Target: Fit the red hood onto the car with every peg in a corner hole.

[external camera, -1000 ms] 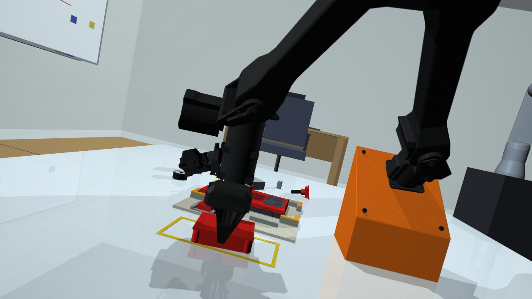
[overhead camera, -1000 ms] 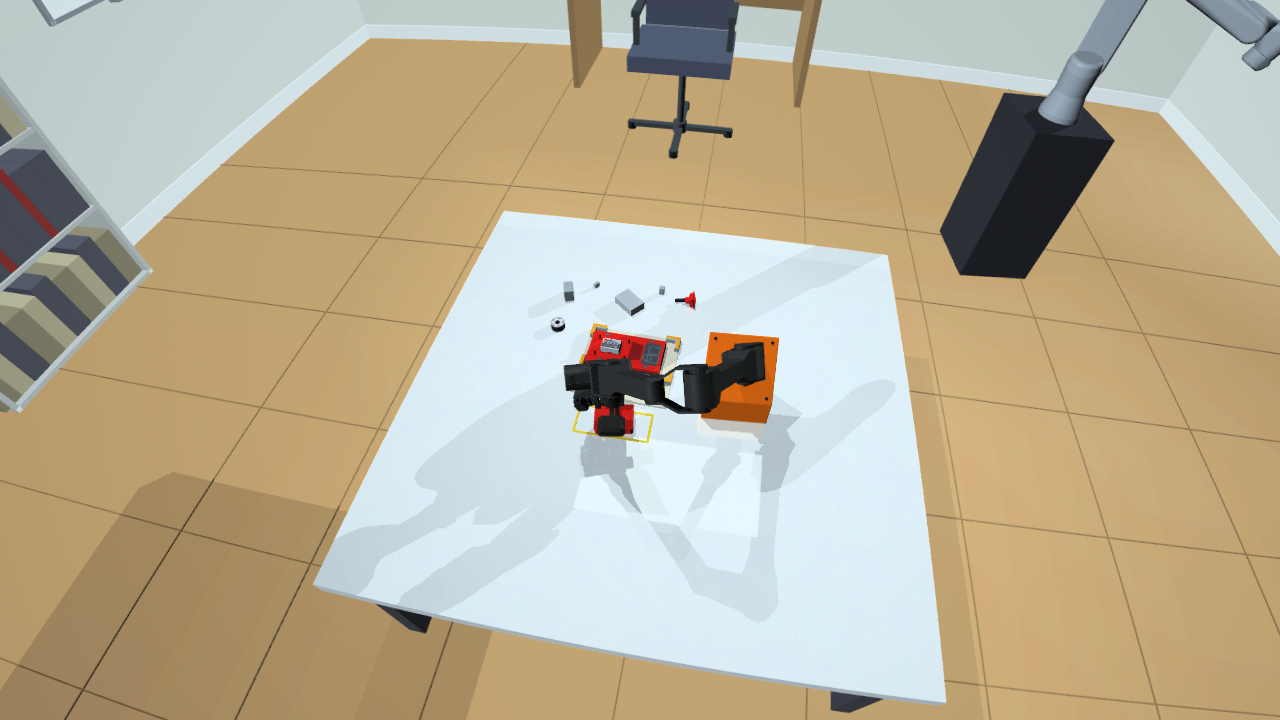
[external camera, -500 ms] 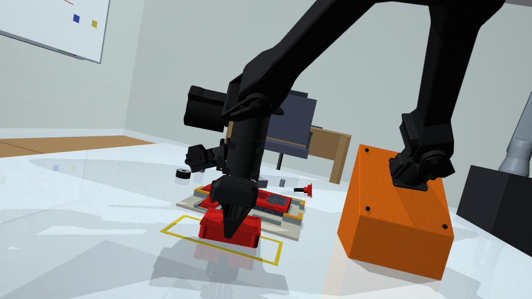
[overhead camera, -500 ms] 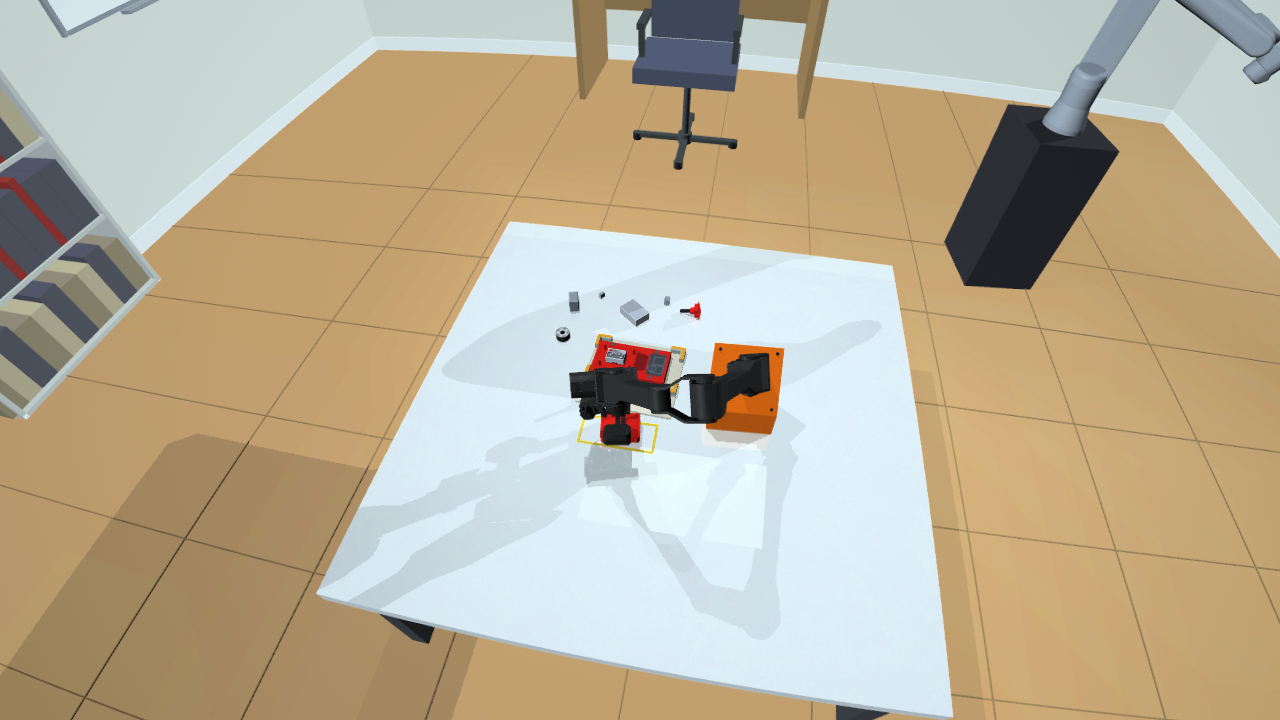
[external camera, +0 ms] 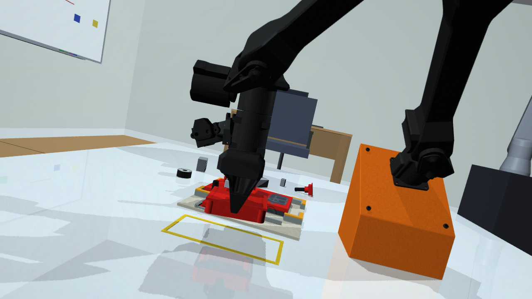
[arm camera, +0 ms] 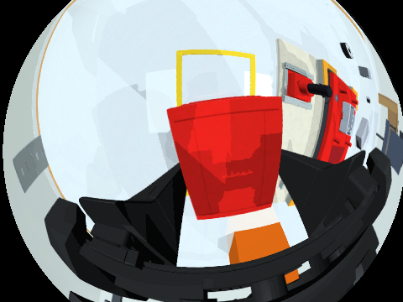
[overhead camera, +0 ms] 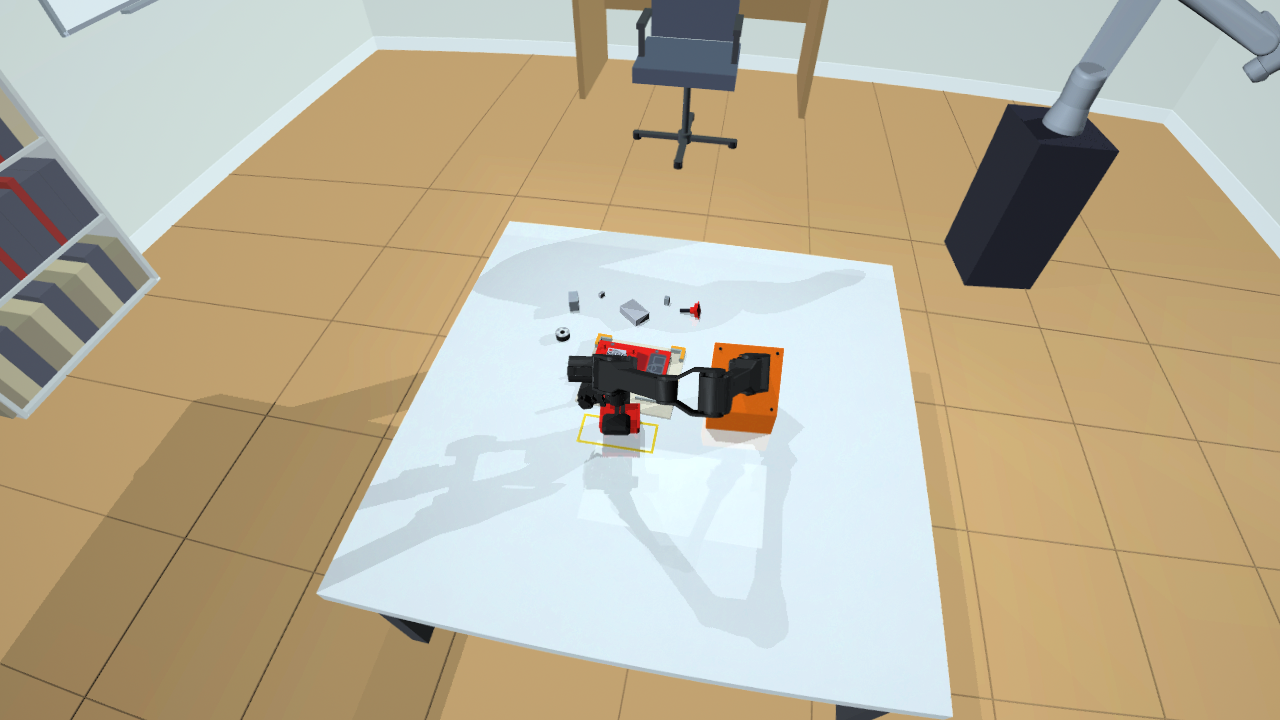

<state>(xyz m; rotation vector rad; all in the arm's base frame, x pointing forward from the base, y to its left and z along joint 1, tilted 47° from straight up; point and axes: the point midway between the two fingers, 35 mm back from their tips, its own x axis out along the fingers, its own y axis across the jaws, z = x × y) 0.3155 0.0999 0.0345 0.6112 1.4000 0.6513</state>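
Observation:
The red hood (overhead camera: 631,414) (external camera: 223,199) (arm camera: 235,134) is off the table, roof up, above and beside the yellow outline (overhead camera: 581,427) (external camera: 280,253) (arm camera: 179,80). My gripper (overhead camera: 618,424) (external camera: 235,205) (arm camera: 231,160) is shut on the hood, one finger on each long side. The red chassis (overhead camera: 637,353) (external camera: 262,193) (arm camera: 332,143) sits in the cream jig (overhead camera: 657,411) (external camera: 290,232) (arm camera: 300,134), beyond the hood in the exterior view. The grey engine block (arm camera: 348,117) is on its deck. Some pegs show in the wrist view; the hood's corner holes are hidden underneath.
A black post (arm camera: 319,89) on a red base stands on the jig beside the chassis. The orange block (overhead camera: 741,416) (external camera: 394,241) (arm camera: 260,243) bears the arm's base. Behind the jig lie a wheel (overhead camera: 562,334) (external camera: 184,173), a grey box (overhead camera: 633,310) and a red part (overhead camera: 695,309) (external camera: 310,189).

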